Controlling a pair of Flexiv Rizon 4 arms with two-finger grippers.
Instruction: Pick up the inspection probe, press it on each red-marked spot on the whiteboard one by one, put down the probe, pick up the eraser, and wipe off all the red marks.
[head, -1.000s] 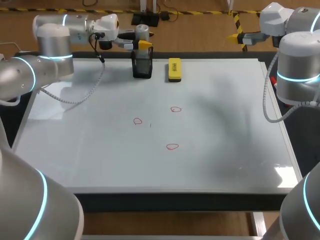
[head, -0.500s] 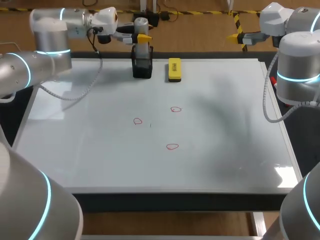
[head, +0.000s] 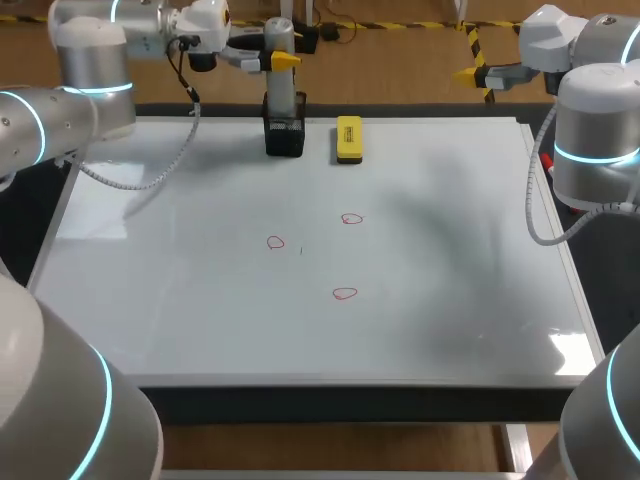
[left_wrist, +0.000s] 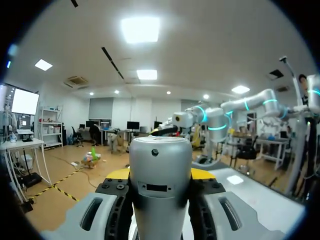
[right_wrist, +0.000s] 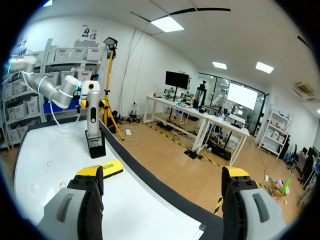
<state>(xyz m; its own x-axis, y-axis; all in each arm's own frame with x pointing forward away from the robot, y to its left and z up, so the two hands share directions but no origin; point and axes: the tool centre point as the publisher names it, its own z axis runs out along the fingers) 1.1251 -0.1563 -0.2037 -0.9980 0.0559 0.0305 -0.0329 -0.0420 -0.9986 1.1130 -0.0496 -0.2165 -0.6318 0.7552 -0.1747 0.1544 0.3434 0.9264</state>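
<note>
The whiteboard (head: 450, 250) covered the table, with three red marks (head: 344, 293) near its middle. The left claw (head: 283, 61) hung over the far edge, clenched on the probe (head: 279, 35). The probe stood upright, its lower end at the mouth of the black holder (head: 284, 138). The eraser (head: 348, 138) lay on the board just beside the holder. In the left wrist view the silver probe body filled the gap between the fingers, touching both. Only the right wrist view showed probe, holder, eraser and marks together from the side. The right claw (right_wrist: 162, 175) was released, fingers wide apart, well apart from the probe.
</note>
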